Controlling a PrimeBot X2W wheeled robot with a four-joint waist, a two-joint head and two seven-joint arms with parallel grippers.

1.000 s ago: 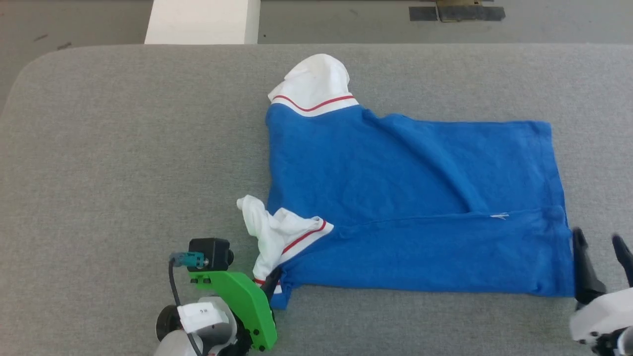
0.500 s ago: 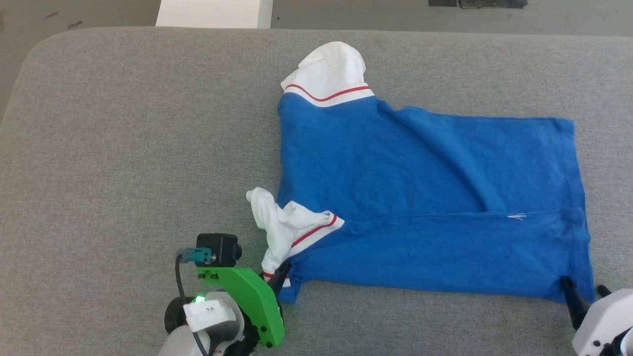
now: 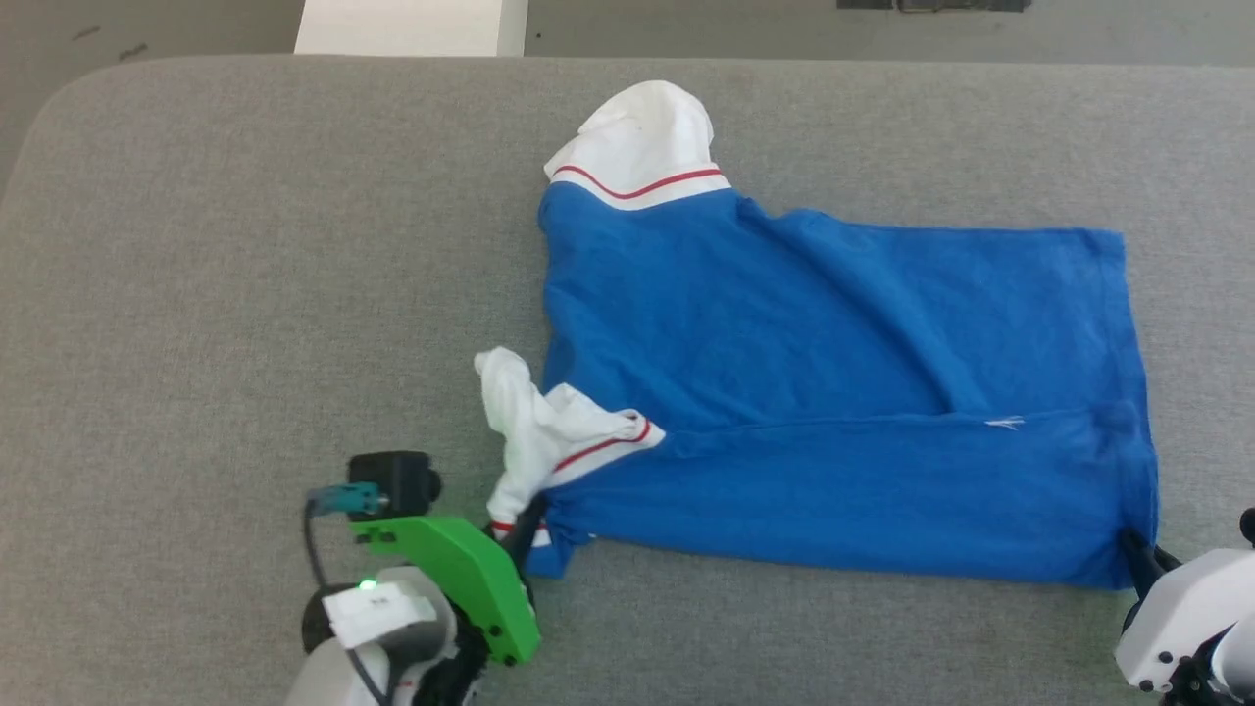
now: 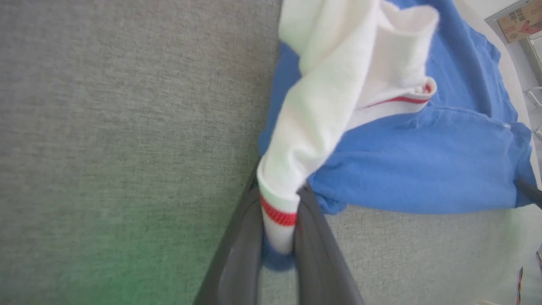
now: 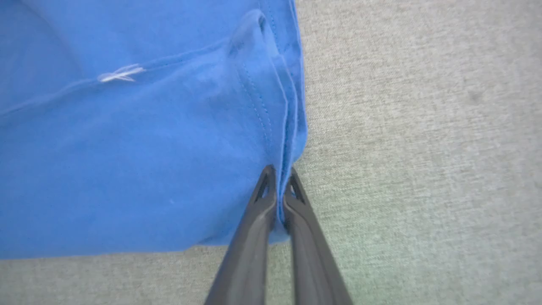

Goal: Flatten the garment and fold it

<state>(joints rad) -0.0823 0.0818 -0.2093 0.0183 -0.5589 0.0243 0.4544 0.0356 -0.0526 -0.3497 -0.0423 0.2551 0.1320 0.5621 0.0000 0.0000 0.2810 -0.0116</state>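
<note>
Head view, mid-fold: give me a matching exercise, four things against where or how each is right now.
Things:
1. left gripper
2. right gripper
3. far white short sleeve with red stripe
4. white rectangular block

States:
a. lying free, ungripped, on the grey fabric table
b. shut on the royal-blue soft jersey T-shirt, at its near hem corner
c. past the table's far edge
d. shut on the near white sleeve, at its red-striped cuff

Pairs: 1-d, 2-b, 3-a, 4-c.

Bright blue shirt [image 3: 833, 392], plain, with white sleeves [image 3: 642, 127] and a thin red stripe [image 3: 632, 193] at each. Tiny white mark [image 3: 1005, 424] on the blue. Grey table [image 3: 245, 294], a bit speckled. Dark grey fingers [image 5: 252, 245]. Green part [image 3: 461, 579] beside a black camera [image 3: 392, 480]. White arm [image 3: 1177, 618]. White box [image 3: 412, 25] at the back.
</note>
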